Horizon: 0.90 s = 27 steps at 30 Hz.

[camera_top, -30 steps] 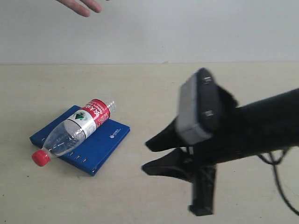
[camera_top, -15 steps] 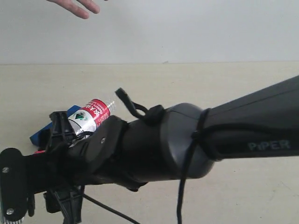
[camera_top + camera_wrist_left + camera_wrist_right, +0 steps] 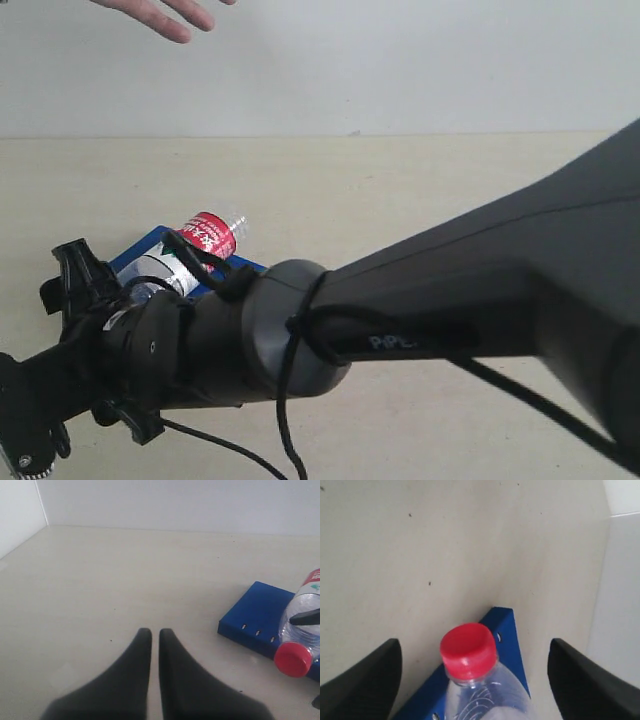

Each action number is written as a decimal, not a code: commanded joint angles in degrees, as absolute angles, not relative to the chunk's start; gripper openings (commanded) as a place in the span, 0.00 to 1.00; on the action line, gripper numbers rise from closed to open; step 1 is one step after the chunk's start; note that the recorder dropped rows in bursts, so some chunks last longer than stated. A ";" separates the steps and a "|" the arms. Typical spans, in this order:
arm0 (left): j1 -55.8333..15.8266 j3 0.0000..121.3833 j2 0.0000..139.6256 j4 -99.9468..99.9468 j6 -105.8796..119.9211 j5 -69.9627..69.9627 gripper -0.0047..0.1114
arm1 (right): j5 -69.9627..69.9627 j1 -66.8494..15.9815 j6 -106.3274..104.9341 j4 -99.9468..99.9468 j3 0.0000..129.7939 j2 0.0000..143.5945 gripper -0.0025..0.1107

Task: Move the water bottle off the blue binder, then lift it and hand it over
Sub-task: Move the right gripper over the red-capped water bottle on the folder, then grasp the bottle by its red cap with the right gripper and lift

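Observation:
The water bottle [image 3: 485, 695] lies on its side on the blue binder [image 3: 502, 625], its red cap [image 3: 468, 650] overhanging the slotted spine edge. My right gripper [image 3: 472, 655] is open wide, one finger on each side of the cap end, not touching it. In the exterior view the right arm [image 3: 400, 310] reaches across to the left and hides the cap end of the bottle; the red-and-white label, the base and parts of the binder [image 3: 140, 250] show. My left gripper [image 3: 155, 632] is shut and empty over bare table, apart from the binder [image 3: 260, 612] and the bottle [image 3: 305, 630].
A person's open hand [image 3: 160, 15] hovers at the top left above the far side of the beige table [image 3: 400, 180]. A pale wall stands behind the table.
My right arm has swung from the right side across to the left over the bottle, and its jaws have spread wide around the cap end. The bottle, the binder and the left gripper have not moved.

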<state>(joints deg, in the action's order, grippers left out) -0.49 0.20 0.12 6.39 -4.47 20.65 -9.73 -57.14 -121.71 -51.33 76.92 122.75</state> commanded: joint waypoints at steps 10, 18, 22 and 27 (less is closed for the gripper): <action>-0.65 0.00 0.00 6.58 -4.28 20.63 0.09 | -19.93 -55.28 -121.83 -43.07 77.32 130.52 0.44; -0.65 0.00 0.00 6.58 -4.28 20.63 0.09 | -23.93 -55.55 -119.86 -43.17 77.46 130.87 0.11; -0.65 0.00 0.00 6.58 -4.28 20.63 0.09 | -34.71 -56.94 -117.64 -44.39 77.46 129.96 0.02; -0.65 0.00 0.00 6.58 -4.28 20.63 0.09 | -41.46 -58.70 -107.38 -60.42 77.46 124.03 0.02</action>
<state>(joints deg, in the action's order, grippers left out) -0.49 0.20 0.12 6.39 -4.47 20.65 -37.02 -58.08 -111.84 -51.33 77.55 128.61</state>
